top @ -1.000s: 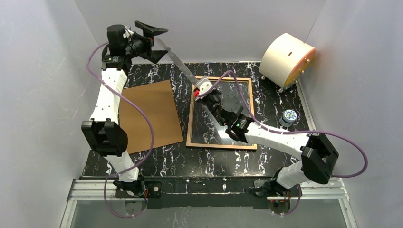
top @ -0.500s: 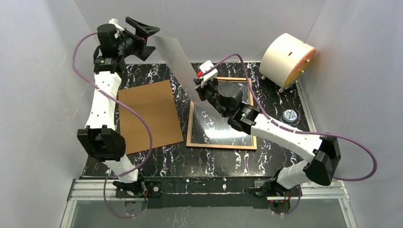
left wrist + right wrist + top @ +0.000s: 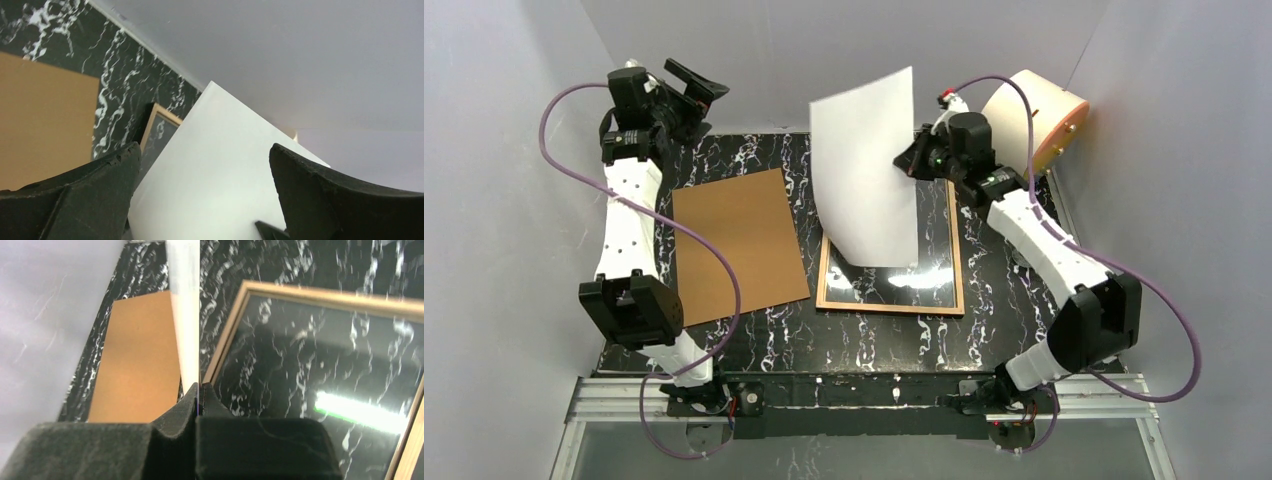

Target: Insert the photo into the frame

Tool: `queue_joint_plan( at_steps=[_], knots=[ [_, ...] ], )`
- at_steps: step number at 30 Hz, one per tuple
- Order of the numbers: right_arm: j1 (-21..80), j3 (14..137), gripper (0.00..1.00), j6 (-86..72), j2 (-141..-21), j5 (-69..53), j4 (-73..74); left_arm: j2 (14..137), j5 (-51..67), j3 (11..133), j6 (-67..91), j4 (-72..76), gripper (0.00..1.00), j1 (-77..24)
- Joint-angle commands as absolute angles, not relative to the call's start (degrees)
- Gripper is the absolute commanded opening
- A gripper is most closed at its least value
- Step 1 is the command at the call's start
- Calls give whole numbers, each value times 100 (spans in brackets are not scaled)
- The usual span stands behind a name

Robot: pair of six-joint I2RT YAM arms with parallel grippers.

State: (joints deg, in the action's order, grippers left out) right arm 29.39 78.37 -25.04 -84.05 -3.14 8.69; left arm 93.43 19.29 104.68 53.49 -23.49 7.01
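Top external view: the right tool (image 3: 912, 158) pinches the photo (image 3: 864, 170) upright over the frame (image 3: 889, 305). The left tool (image 3: 689, 88) is spread and empty. The photo is not yet laid in.

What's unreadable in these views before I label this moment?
- Printed face of the photo: top and left wrist views show only its white back; the right wrist view sees it edge-on.
- Far-left corner of the frame: top view, covered by the held-up photo.
- Cream drum: top view, partly behind the right arm.
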Motion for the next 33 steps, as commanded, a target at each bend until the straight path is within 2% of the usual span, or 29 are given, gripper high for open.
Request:
queue_joint_plan(
  at_steps=[1,4,12,20,33],
  knots=[
    [2167,7896,1,-4021,-8748,-1840,1774,9184,1867,10090,5037,-2673,98,682],
    [1746,7613,1,-4164,-8836,-2138,1868,9209,1868,9885,4881,-2736,98,640],
    [912,7319,1,-2520,-9136,-2999,2013,9242,1981,9117,4356,-2842,98,429],
    [773,7245,1,-2254,-9505,-3184,2048,9489,2618,8476,4398,-2388,97,89],
    [775,6930,1,-2526,-9978,-3568,939,10768,2918,8218,4208,-2344,84,-963]
  ],
)
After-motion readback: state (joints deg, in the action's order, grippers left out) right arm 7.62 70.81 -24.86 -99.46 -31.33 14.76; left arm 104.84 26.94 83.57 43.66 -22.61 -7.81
